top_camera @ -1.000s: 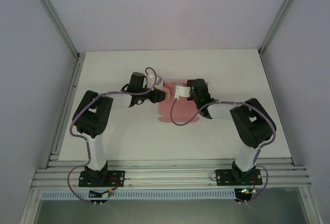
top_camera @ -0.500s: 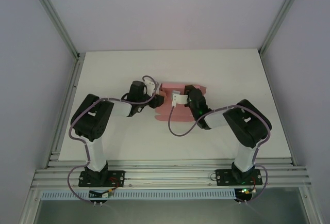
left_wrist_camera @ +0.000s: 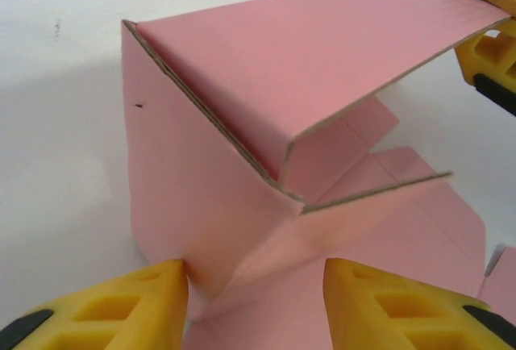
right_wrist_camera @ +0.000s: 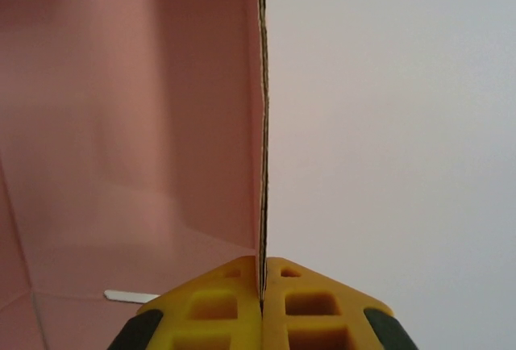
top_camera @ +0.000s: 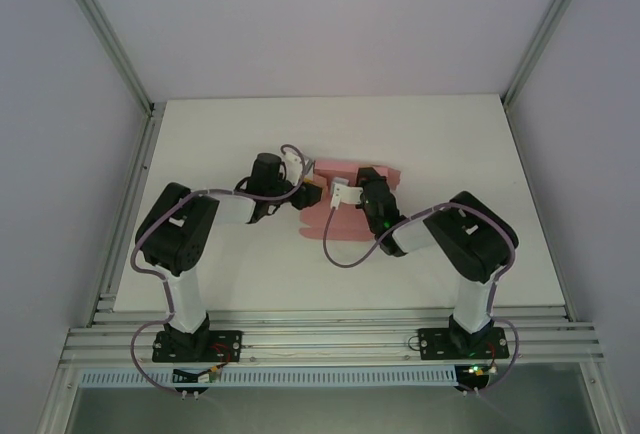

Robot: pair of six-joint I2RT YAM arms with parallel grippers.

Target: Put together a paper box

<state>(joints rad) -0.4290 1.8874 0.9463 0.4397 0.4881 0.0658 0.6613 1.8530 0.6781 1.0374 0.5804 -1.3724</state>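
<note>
Paper box (left_wrist_camera: pixel 266 60) wall pinched in right claw (right_wrist_camera: pixel 262 277); left claw (left_wrist_camera: pixel 255 289) astride corner.

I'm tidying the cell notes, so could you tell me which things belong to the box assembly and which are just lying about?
For the job: paper box; right gripper, pinching its raised panel; left gripper, at its folded corner.
Just there: table; aluminium frame.

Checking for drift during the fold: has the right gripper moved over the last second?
Yes. In the top view the right gripper, shut on the paper box, has come nearer the table's near edge, away from its far edge.
</note>
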